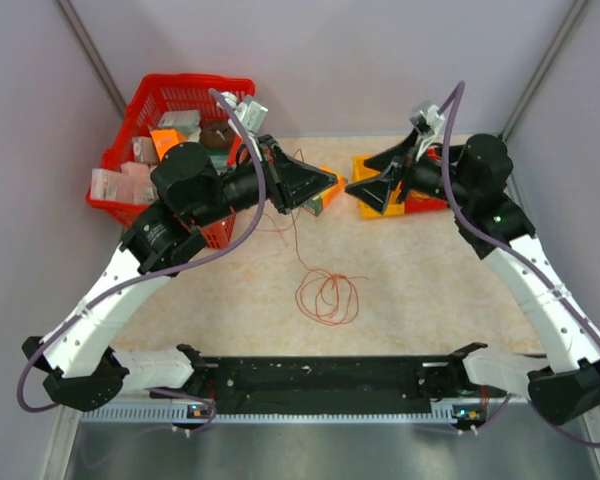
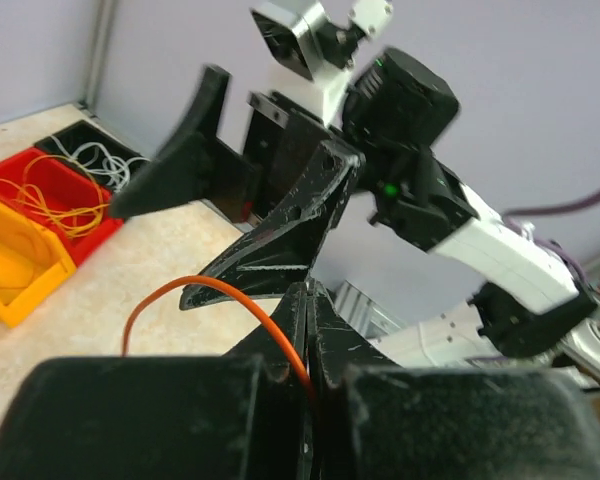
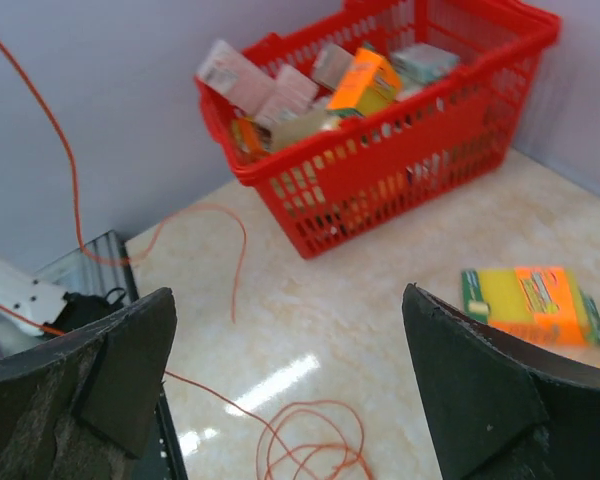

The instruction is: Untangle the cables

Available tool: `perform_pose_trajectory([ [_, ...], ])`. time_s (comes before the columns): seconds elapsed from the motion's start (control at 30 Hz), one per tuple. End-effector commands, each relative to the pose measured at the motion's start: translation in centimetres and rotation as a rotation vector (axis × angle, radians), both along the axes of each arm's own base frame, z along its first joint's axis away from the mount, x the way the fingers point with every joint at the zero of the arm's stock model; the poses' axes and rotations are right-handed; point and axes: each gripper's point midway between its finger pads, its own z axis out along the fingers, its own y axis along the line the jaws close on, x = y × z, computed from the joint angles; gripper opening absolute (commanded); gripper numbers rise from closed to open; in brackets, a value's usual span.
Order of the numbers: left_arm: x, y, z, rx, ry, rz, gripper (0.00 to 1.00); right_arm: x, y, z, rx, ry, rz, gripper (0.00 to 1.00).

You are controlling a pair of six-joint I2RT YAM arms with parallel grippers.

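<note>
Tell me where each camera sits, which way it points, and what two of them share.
Top external: above and behind the arm bases, looking down at the table; both arms show.
Left wrist: on the left arm, facing right; its left end effector, shut on the orange cable, and the open right end effector show.
Right wrist: on the right arm, facing left toward the red basket; its open fingers show.
Shared: top and right wrist both see the basket and the cable.
</note>
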Motion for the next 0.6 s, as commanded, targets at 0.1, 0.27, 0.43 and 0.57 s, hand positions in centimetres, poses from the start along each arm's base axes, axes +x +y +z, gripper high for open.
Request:
perform_pose_trajectory([
  [0.1, -3.9, -0.8, 1.8, -0.021, -0.071, -0.280, 0.00, -3.5, 4.1, 3.5, 0.126, -0.150, 0.467, 0.94],
  [0.27, -3.9, -1.7, 1.4, -0.028, -0.047, -0.349, 0.00, -6.1, 4.9, 3.7, 0.227, -0.124, 0.627, 0.94],
  [0.43, -2.6, -1.8, 1.8, -0.055, -0.040, -0.288, 0.00, -7.5, 5.9, 1.8, 0.276, -0.039, 0.666, 0.90],
  [0.57, -2.2, -1.8, 1.7, -0.058, -0.036, -0.272, 0.00, -6.7, 5.7, 0.7, 0.263, -0.024, 0.530, 0.90],
])
